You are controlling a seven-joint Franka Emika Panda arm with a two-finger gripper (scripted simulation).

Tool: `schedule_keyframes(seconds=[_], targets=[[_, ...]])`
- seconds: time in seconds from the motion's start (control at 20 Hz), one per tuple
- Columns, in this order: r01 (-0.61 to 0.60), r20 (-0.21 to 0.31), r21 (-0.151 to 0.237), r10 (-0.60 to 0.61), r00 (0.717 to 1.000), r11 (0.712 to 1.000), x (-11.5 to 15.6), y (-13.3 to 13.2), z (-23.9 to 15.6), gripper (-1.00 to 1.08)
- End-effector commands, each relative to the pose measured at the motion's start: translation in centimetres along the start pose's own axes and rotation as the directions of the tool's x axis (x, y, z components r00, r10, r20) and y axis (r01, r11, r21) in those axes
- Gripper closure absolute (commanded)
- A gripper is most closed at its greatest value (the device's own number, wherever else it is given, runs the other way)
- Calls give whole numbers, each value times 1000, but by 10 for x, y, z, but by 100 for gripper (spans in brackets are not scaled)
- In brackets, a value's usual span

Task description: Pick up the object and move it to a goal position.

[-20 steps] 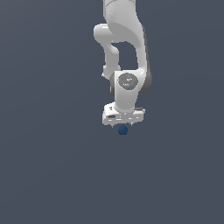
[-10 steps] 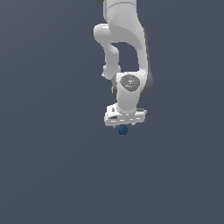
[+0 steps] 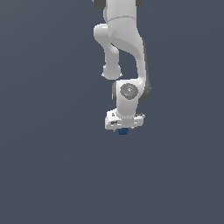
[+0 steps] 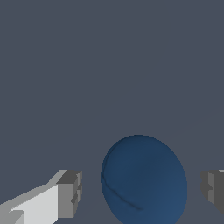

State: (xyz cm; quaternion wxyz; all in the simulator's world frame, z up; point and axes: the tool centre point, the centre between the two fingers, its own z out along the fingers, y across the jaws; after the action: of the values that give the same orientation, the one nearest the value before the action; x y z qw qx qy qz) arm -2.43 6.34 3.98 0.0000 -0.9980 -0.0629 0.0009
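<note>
The small dark blue ball (image 4: 143, 180) lies on the plain grey surface (image 3: 48, 166), directly under the white gripper (image 3: 124, 128), and everything about the next move hangs on that one relation: seen from the wrist, the ball sits in the gap between the two fingers (image 4: 70, 192), with grey surface showing on either side of it, so neither pad touches it. The fingers are spread apart, one on each flank of the ball, and the ball looks slightly nearer the far finger than the near white one, though the gap on each side is small. In the exterior view more than half of the ball shows beneath the gripper body, just below the wrist of the arm (image 3: 127, 52), which hangs almost straight down over it; how far the fingertips reach down the ball's sides cannot be told from there. A ball has no long axis, so no turn of the wrist should be needed. In my judgement the grasp itself is the step in hand: closing the fingers squarely on the ball, then lifting. No goal marker shows in either view.
</note>
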Motion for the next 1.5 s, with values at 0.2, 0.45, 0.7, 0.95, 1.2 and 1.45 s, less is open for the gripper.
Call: schedule_keyframes(seconds=[0.2, 0.45, 0.7, 0.95, 1.2, 1.45], targets=[[0, -2, 0, 0, 1000, 1000, 1, 0, 9, 108], [0, -2, 0, 0, 1000, 1000, 1, 0, 9, 108], [0, -2, 0, 0, 1000, 1000, 1, 0, 8, 108], [0, -2, 0, 0, 1000, 1000, -1, 3, 3, 108], [0, -2, 0, 0, 1000, 1000, -7, 12, -13, 108], [0, -2, 0, 0, 1000, 1000, -17, 28, -40, 108]])
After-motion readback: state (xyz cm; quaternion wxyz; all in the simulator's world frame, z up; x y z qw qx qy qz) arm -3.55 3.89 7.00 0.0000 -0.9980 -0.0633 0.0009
